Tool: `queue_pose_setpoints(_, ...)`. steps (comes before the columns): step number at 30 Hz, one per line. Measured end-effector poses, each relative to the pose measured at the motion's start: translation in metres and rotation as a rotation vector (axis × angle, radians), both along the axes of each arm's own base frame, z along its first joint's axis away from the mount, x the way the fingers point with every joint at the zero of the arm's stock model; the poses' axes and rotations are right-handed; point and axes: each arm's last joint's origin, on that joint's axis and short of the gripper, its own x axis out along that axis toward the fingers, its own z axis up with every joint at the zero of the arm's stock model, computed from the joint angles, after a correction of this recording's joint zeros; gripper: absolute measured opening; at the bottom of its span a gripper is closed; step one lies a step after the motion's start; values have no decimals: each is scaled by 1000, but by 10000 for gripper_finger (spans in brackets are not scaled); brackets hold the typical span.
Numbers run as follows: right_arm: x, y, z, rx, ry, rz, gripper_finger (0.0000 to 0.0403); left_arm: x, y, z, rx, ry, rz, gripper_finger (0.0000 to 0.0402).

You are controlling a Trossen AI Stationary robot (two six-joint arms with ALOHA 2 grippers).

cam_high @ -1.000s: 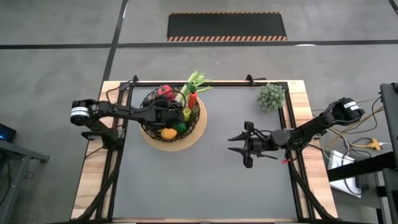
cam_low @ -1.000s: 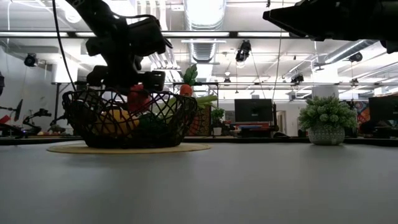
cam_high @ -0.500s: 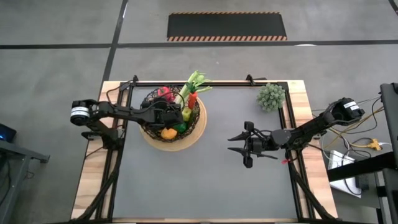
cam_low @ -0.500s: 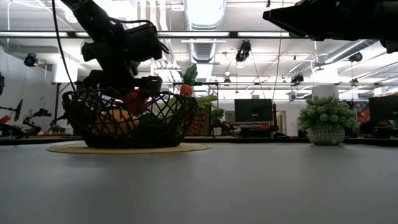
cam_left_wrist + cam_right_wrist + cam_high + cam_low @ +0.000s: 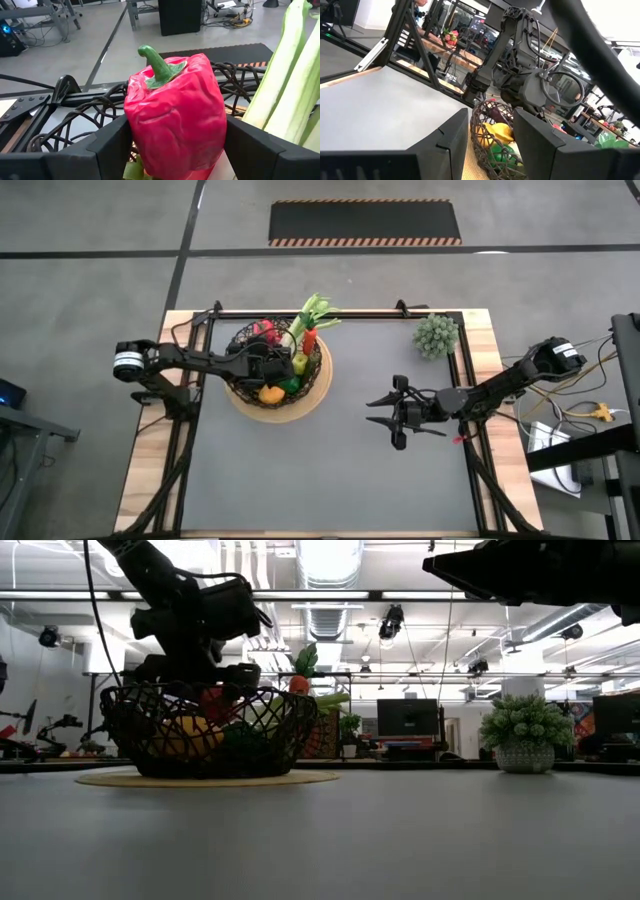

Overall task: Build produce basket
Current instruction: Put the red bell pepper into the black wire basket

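Note:
The dark wire basket [image 5: 318, 392] stands on its tan disc at the table's far left, also in the low view [image 5: 150, 735]. In it lie a leek [image 5: 312, 312], a carrot [image 5: 310, 340], a yellow lemon [image 5: 270, 393] and green fruit [image 5: 290, 385]. My left gripper [image 5: 287, 364] reaches over the basket and is part open around a red pepper [image 5: 175, 120]. My right gripper [image 5: 382, 412] hovers open over the table's middle right, nothing between its fingers [image 5: 492, 130]. My left gripper has the red pepper between its two open fingers, not yet gripped, at the pepper's lower half. The fingers come from the table's left, slanting a little downward. The pepper stands upright, stem up, inside the basket's rim [image 5: 215, 700]; what its underside rests on is hidden.
A spiky grey-green potted plant [image 5: 436, 335] stands at the table's far right corner, seen also in the low view [image 5: 525, 735]. The grey mat [image 5: 330, 470] between basket and right gripper and toward the near edge is bare.

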Motion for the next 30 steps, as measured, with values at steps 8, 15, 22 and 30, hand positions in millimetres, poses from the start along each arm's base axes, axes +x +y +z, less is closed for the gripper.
queue_pose_setpoints(8,0,0,0,0,0,0,144,0,0,0,-4,-5,-1,307)
queue_pose_setpoints(15,0,0,0,0,0,0,144,-1,0,4,-29,-17,-19,344)
queue_pose_setpoints(22,0,0,0,0,0,0,144,-5,-3,20,-83,-21,-95,346)
queue_pose_setpoints(30,0,0,0,0,0,0,144,-28,-9,48,-179,-87,-163,346)
